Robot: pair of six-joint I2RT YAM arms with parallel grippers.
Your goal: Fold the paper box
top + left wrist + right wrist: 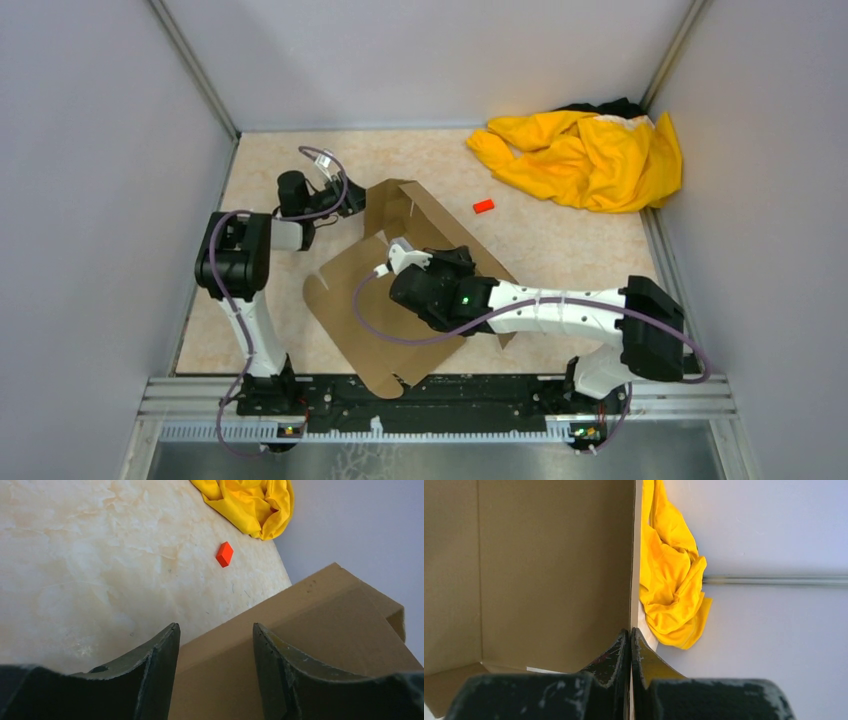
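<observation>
Looking down on the table (560, 250), we see the paper box (330, 300) lying near the middle, mostly flat, with its far panel folded up into a wall. Our left gripper (215, 630) hangs by that wall's left end, fingers spread, holding nothing. Our right gripper (630, 632) has its fingers pressed together at the upright panel's edge; we cannot tell whether any card is caught between them. A yellow cloth (585, 155) fills the far right corner, a small red block (483, 206) beside it.
</observation>
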